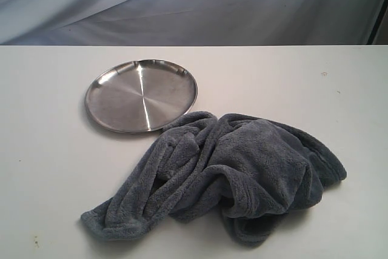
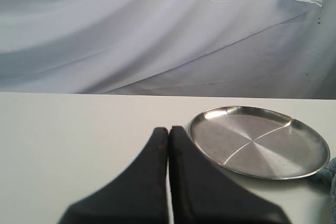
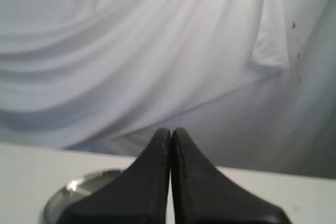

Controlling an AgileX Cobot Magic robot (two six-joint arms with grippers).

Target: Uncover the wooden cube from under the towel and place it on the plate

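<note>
Since the wooden cube was nowhere in sight, you had to judge it hidden under the grey towel (image 1: 230, 168), heaped by the table's (image 1: 48, 150) near edge, mostly right of middle, its length running from the near-left out to the right. The plate (image 1: 141, 95) sat just beside it, toward the far edge. Your left gripper (image 2: 168, 129) and right gripper (image 3: 171, 130) both had jaws pressed together, holding nothing; the right arm seemed likelier the nearer. No writing showed.
</note>
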